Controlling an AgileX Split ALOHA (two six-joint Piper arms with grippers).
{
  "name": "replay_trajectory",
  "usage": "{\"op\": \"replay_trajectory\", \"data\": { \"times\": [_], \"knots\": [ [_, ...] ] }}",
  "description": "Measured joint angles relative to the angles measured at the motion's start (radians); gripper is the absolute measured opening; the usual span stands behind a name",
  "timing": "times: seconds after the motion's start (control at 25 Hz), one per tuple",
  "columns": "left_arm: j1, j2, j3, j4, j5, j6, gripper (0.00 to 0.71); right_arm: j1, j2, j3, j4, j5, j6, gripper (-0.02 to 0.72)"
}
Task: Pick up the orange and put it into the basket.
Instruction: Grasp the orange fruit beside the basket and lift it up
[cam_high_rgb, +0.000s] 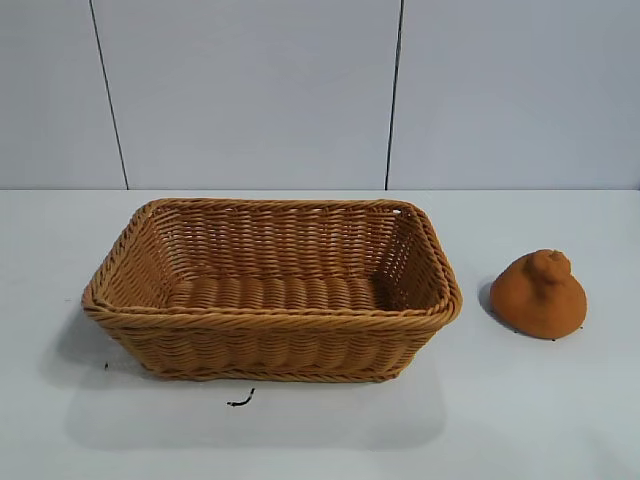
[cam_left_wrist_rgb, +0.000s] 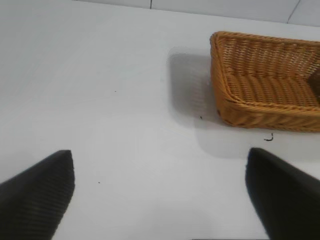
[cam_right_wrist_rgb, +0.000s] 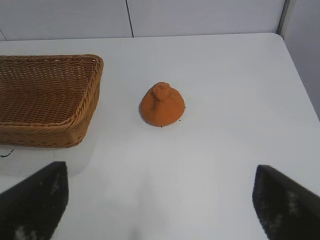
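The orange (cam_high_rgb: 541, 294) sits knob-up on the white table (cam_high_rgb: 540, 420), just beside the basket's (cam_high_rgb: 270, 288) short right-hand wall and apart from it, with bare table between them. A small dark squiggle (cam_high_rgb: 240, 400) marks the table before the basket's front wall. Nothing lies in the basket; its woven floor shows bare. The right hand (cam_right_wrist_rgb: 160, 200) hangs high over the table facing the orange, fingers spread wide. The left hand (cam_left_wrist_rgb: 160, 192), likewise spread, faces bare table beside the basket's far end.

One orange (cam_high_rgb: 541, 294), one basket (cam_high_rgb: 270, 320), two end effectors, left (cam_left_wrist_rgb: 160, 192) and right (cam_right_wrist_rgb: 160, 200), on one table (cam_high_rgb: 520, 410)
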Motion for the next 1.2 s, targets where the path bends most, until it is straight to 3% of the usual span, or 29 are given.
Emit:
{"op": "replay_trajectory", "data": {
  "times": [0.52, 0.84, 1.2],
  "knots": [
    [-0.012, -0.001, 0.000, -0.002, -0.002, 0.000, 0.666, 0.000, 0.770, -0.313, -0.020, -0.087, -0.001, 0.694],
    [-0.012, -0.001, 0.000, -0.002, -0.002, 0.000, 0.666, 0.000, 1.293, -0.589, -0.020, -0.092, -0.004, 0.694],
    [-0.012, -0.001, 0.000, -0.002, -0.002, 0.000, 0.666, 0.000, 1.681, -0.861, -0.002, -0.057, -0.038, 0.694]
  ]
}}
